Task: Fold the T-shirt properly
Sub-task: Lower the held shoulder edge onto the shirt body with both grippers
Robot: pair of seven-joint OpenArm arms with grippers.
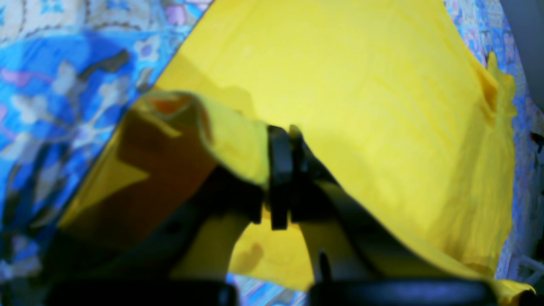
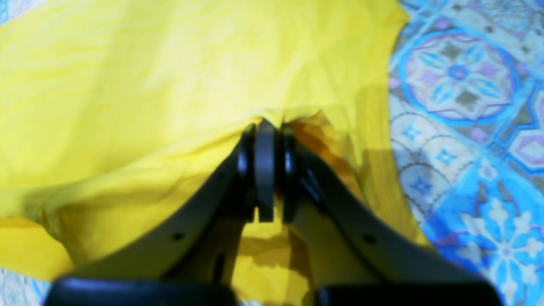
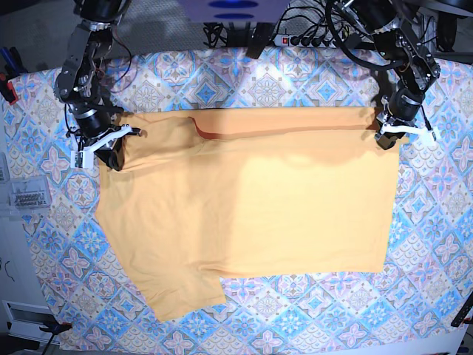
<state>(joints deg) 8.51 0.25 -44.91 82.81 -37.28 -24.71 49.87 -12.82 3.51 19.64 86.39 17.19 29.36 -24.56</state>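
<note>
**Both far corners pinched, fold under way**

The T-shirt (image 3: 251,214) lies spread across the middle of the table (image 3: 443,244), over the tile-patterned cloth (image 3: 310,81). Its far edge is doubled toward us in a narrow strip, which we judge to be the first lengthwise fold. We hold that strip taut at both ends so it stays straight: the left gripper (image 3: 390,133), jaws closed on fabric at upper right, and the right gripper (image 3: 103,144), jaws likewise clamped on cloth at upper left.
</note>
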